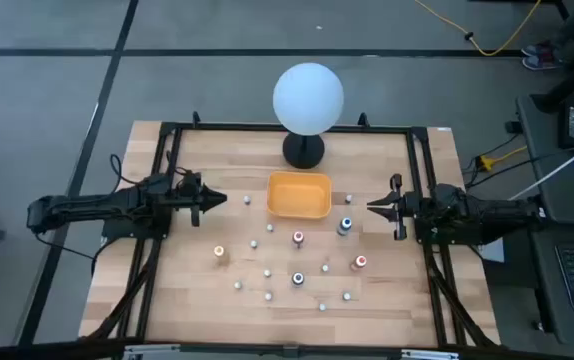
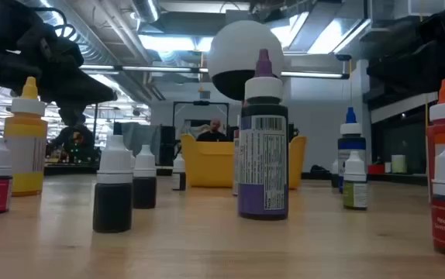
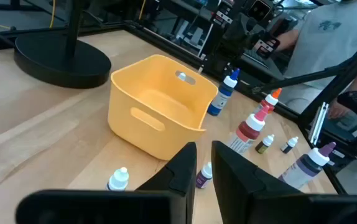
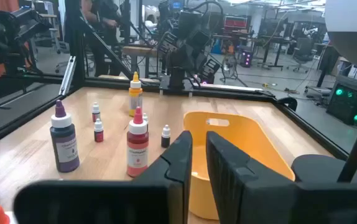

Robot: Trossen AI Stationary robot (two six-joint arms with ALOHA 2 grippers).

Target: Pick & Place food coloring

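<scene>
1. Left gripper [image 1: 219, 199] hangs over the left side of the table [image 1: 187, 290], its fingers nearly together with only a thin gap, and nothing is between them.
2. Right gripper [image 1: 372, 206] faces it from the right side, also pinched almost shut and empty-handed.
3. Between the two sits the yellow-orange tray [image 1: 299, 195], open side up, with nothing visible inside from above.
4. Behind the tray stands the white globe [image 1: 308, 97] on its black base [image 1: 304, 151].
5. The food coloring bottles [image 1: 298, 238] are scattered upright across the wood in front of the tray, all of them outside it.
6. A blue-topped bottle [image 1: 345, 225] stands just beside the tray's front right corner, and a red-topped one [image 1: 361, 262] is farther forward on the right.
7. An orange-topped bottle [image 1: 220, 253] stands off to the left, well apart from the rest.
8. Low down, a purple-capped bottle [image 2: 263, 139] looms near the camera, small white-capped ones [image 2: 115, 194] around it.
9. A person [image 3: 328, 37] in a light shirt stands beyond the table's right edge.
</scene>
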